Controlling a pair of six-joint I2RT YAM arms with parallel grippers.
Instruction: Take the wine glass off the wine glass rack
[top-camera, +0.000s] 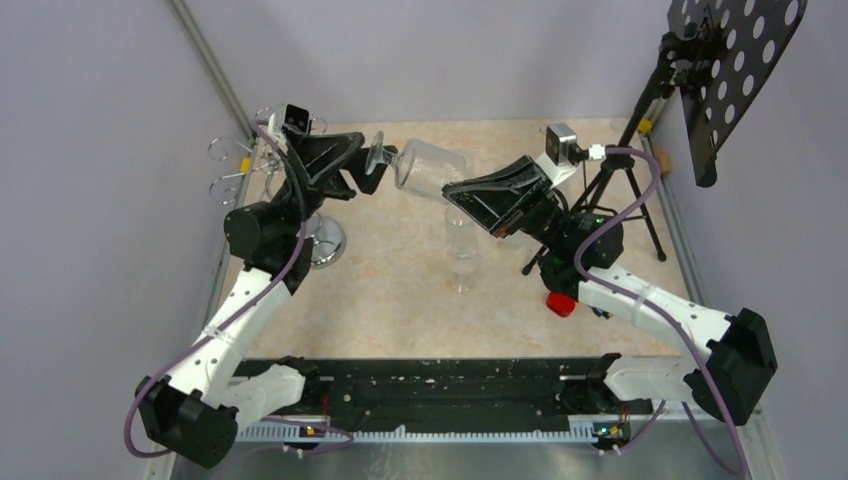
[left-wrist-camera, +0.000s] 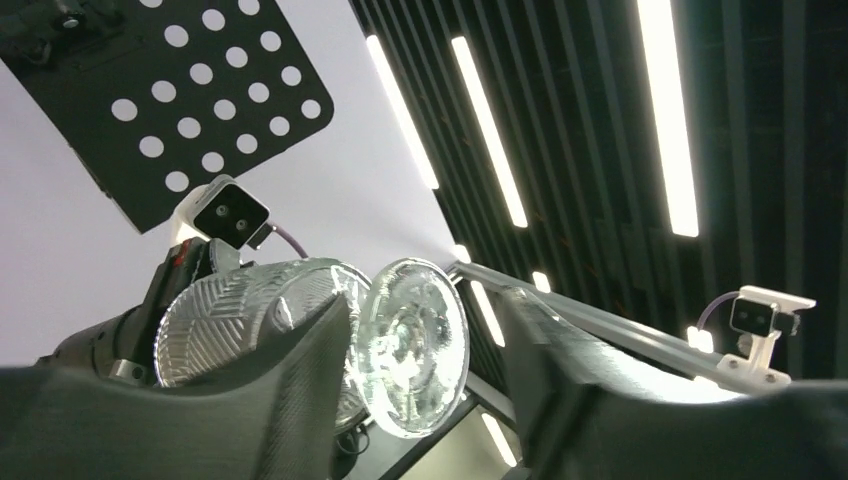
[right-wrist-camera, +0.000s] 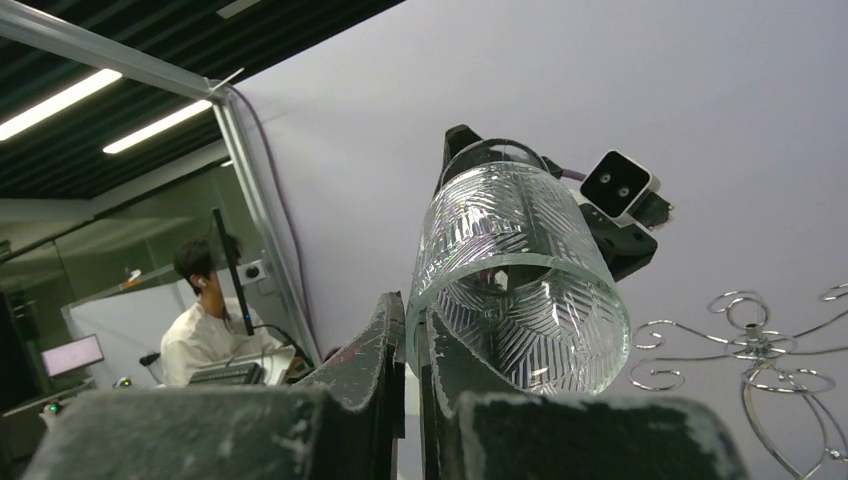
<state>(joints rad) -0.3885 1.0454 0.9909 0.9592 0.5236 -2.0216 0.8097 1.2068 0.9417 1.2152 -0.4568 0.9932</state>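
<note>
The wine glass (top-camera: 430, 165) is clear with a cut pattern and lies on its side in the air, off the chrome wire rack (top-camera: 240, 168) at the far left. My right gripper (top-camera: 450, 190) is shut on its rim, with one finger inside the bowl and one outside in the right wrist view (right-wrist-camera: 412, 340). My left gripper (top-camera: 372, 165) is open around the glass's round foot (left-wrist-camera: 415, 345). The foot lies against one finger, and the other finger (left-wrist-camera: 560, 370) stands apart from it. The rack's curled arms (right-wrist-camera: 760, 350) show to the right of the bowl (right-wrist-camera: 520, 280) in the right wrist view.
A second clear glass (top-camera: 461, 250) stands upright mid-table under the held one. The rack's mirrored base (top-camera: 325, 243) sits beside the left arm. A black perforated music stand (top-camera: 735, 70) on a tripod (top-camera: 620, 200) stands at the back right. A red object (top-camera: 561, 303) lies by the right arm.
</note>
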